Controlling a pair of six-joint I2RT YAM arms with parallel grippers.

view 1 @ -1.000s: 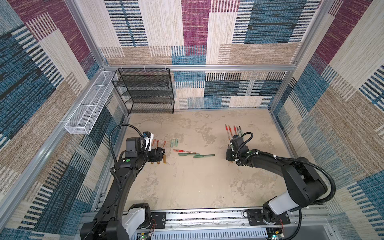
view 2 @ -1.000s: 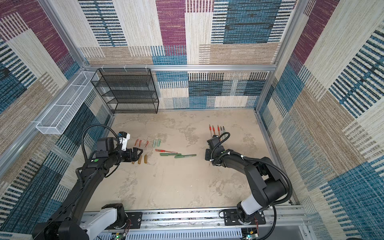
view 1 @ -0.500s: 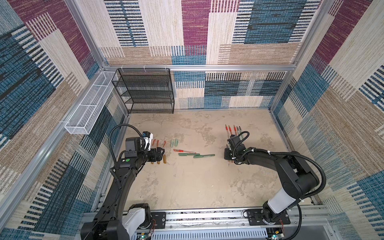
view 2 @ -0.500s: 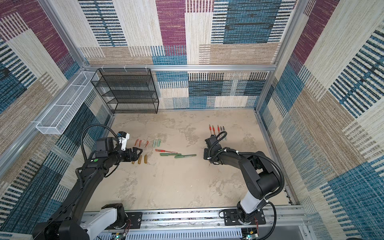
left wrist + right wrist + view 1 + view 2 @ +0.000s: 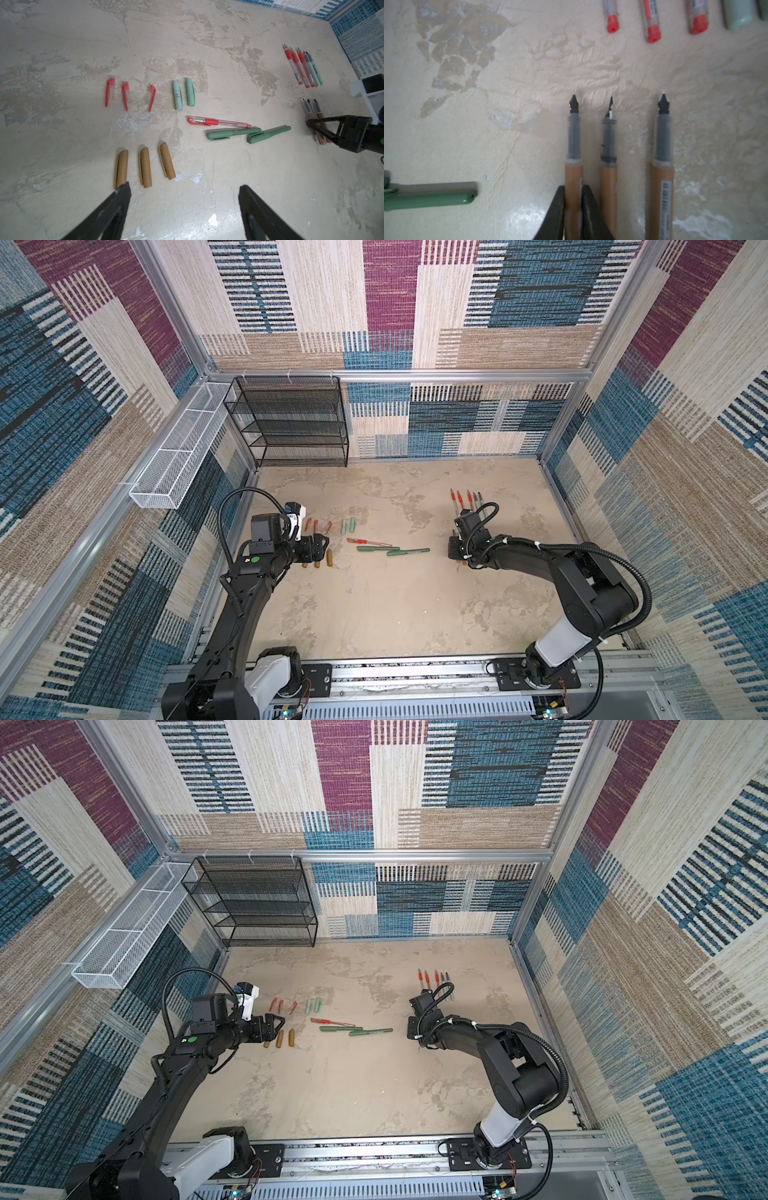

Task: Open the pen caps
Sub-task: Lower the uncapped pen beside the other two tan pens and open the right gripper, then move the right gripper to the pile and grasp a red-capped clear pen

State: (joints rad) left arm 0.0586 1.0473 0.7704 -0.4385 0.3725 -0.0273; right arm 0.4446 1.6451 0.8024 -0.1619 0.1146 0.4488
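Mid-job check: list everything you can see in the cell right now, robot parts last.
Red caps: three, red and clear, left of centre.
Mint caps: two, mint, right of those.
Bronze caps: three, bronze, row nearer the robot base.
Red capped pen: one, red, table centre.
Green capped pens: two, dark green, beside it.
Red uncapped pens: three, red, far right.
Mint uncapped pens: two, mint, beside those.
Bronze uncapped pens: three, bronze, right, nearer row.
Mesh rack: one, black, back left.
Wire basket: one, white, left wall.
Left gripper: black, open, over the bronze caps.
Right gripper: black, opening around one bronze uncapped pen.
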